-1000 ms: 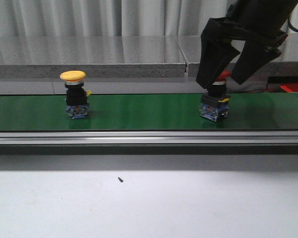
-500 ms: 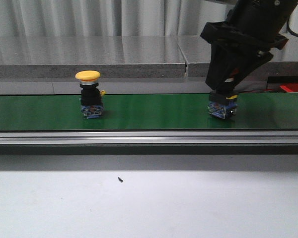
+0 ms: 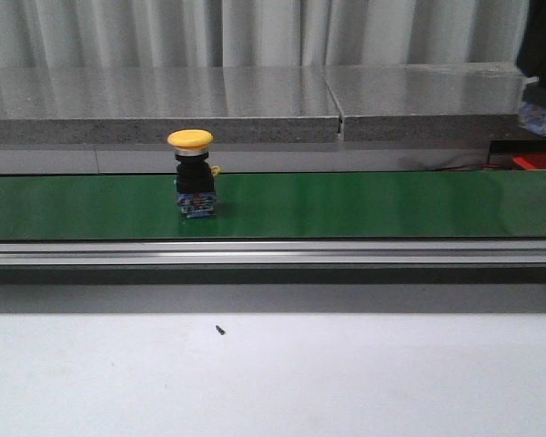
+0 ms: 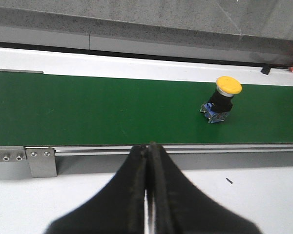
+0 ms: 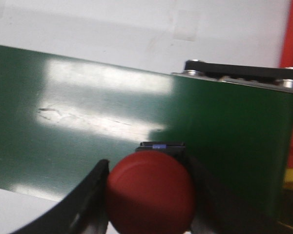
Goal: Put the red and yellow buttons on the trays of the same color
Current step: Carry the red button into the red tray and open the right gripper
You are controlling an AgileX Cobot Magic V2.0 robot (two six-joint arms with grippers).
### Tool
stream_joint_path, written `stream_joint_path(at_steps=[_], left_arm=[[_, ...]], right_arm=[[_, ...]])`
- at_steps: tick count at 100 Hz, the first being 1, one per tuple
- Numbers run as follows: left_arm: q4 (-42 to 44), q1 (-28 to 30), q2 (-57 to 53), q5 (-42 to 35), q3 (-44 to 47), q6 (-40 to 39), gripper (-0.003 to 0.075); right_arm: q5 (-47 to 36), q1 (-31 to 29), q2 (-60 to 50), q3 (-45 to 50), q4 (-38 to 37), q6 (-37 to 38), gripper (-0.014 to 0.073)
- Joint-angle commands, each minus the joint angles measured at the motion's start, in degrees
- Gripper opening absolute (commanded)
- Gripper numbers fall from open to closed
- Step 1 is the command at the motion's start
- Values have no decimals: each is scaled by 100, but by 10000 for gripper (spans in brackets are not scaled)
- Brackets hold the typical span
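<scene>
Right jaws pinch the red button (image 5: 150, 191); left jaws are pressed together, holding nothing.

Right gripper (image 5: 149, 195): its fingers flank the red cap on both sides, and the button hangs above the green conveyor belt (image 5: 88, 112), near the belt's end roller. In the front view this arm is only partly visible at the far right edge, raised above the belt, with the button's blue base showing beneath it. Left gripper (image 4: 149, 195): fingertips meet, and it hovers over the white surface (image 4: 263, 195) on the near side of the belt. Yellow button (image 3: 193, 173): upright on the belt, left of centre, untouched. Red tray edge (image 3: 539, 161): visible at far right behind the belt.
</scene>
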Motion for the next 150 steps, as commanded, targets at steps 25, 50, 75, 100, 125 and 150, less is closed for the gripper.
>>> stream_joint_path(at_steps=[25,50,75,100,125,150], left_arm=[[-60,13,32,-400,-151,-48,-19],[-60,13,32,-400,-151,-48,-19],[-60,13,32,-400,-151,-48,-18],[-60,13,32,-400,-151,-48,-19],[-60,13,32,-400,-151,-48,-18],[-60,13,32,-400,-151,-48,-19]], right_arm=[[21,-1484,-454,-195,-13,76,214],[-353,-2413,-343,-195,226,76,214],[-710,-2977,225,-195,454,98,214],[-1238,-3159,855,-195,933,98,214],[-1637,-3159,1327,-195,1195,98,214],[-2086,-3159,1725,-220,1303,98,214]])
